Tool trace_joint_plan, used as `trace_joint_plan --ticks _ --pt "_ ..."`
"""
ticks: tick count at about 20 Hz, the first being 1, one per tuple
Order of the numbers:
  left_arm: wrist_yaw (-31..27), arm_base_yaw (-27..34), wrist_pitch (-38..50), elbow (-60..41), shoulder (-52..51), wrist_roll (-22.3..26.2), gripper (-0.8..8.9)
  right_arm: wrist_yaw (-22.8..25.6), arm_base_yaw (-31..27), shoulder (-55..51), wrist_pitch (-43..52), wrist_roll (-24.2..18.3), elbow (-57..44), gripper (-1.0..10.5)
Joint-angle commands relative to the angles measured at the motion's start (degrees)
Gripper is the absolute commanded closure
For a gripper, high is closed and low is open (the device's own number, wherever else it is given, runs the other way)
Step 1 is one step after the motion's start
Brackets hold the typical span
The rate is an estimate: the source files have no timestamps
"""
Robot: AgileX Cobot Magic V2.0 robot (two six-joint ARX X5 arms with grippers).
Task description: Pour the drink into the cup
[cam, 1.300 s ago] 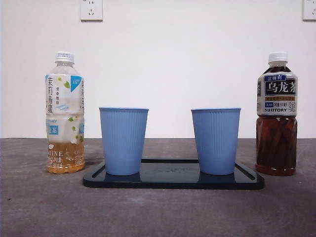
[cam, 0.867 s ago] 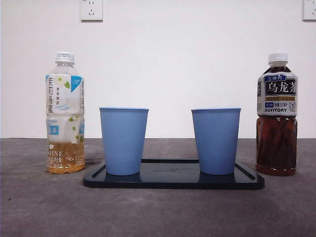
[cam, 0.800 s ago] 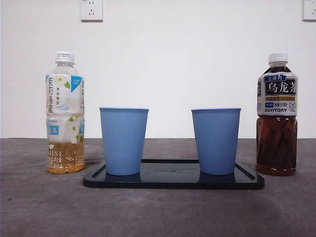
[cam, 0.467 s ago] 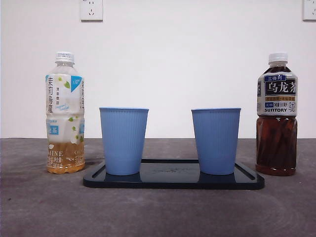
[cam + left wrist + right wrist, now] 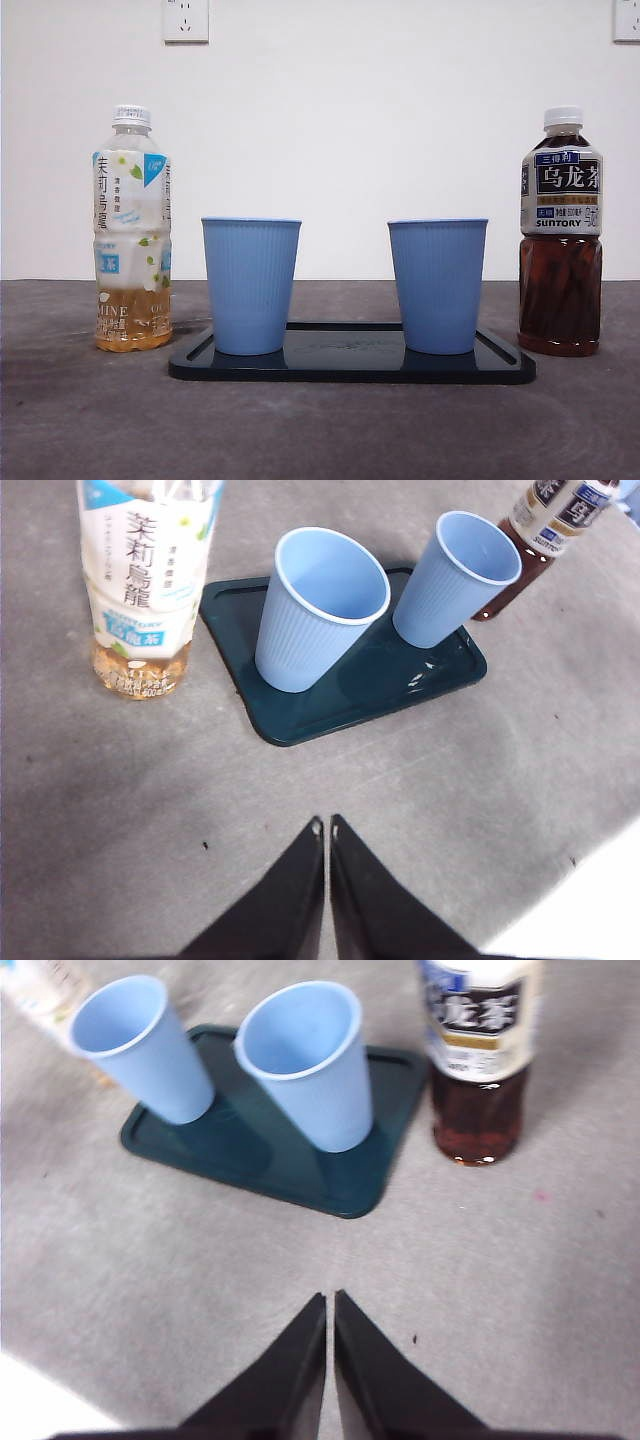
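Two empty blue cups, left [image 5: 250, 285] and right [image 5: 438, 285], stand on a dark tray [image 5: 350, 366]. A pale jasmine tea bottle [image 5: 131, 230] stands left of the tray, capped, with a little drink at its bottom. A dark oolong tea bottle [image 5: 561, 232], capped, stands right of the tray. My left gripper [image 5: 323, 827] is shut, hovering over bare table short of the tray, with the left cup [image 5: 319, 607] and jasmine bottle [image 5: 146, 585] ahead. My right gripper [image 5: 329, 1301] is shut too, back from the right cup [image 5: 310, 1062] and oolong bottle [image 5: 477, 1052]. Neither arm shows in the front view.
A grey table [image 5: 320, 430] runs to a white wall with two sockets [image 5: 185, 19] high up. Open tabletop lies in front of the tray and between each bottle and the table's sides.
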Motion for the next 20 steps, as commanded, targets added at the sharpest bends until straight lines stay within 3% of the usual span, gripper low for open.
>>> trace_joint_plan --ticks 1,5,6,15,20 --pt "0.13 -0.2 0.5 1.27 0.31 1.16 7.65 0.02 0.44 0.17 0.28 -1.03 0.9 9.2" --pt "0.11 -0.2 0.55 1.27 0.31 1.14 4.35 1.16 0.5 0.17 0.35 -0.37 0.9 5.2" --pt "0.09 -0.2 0.55 1.27 0.31 1.14 3.84 2.34 0.52 0.17 0.35 0.11 0.9 4.7" --pt "0.11 -0.2 0.94 1.27 0.31 1.11 3.71 2.78 0.61 0.17 2.62 3.17 -0.57 4.6" --pt "0.11 -0.2 0.96 1.27 0.31 1.11 3.71 2.29 2.58 0.17 17.66 13.66 -8.83 4.6"
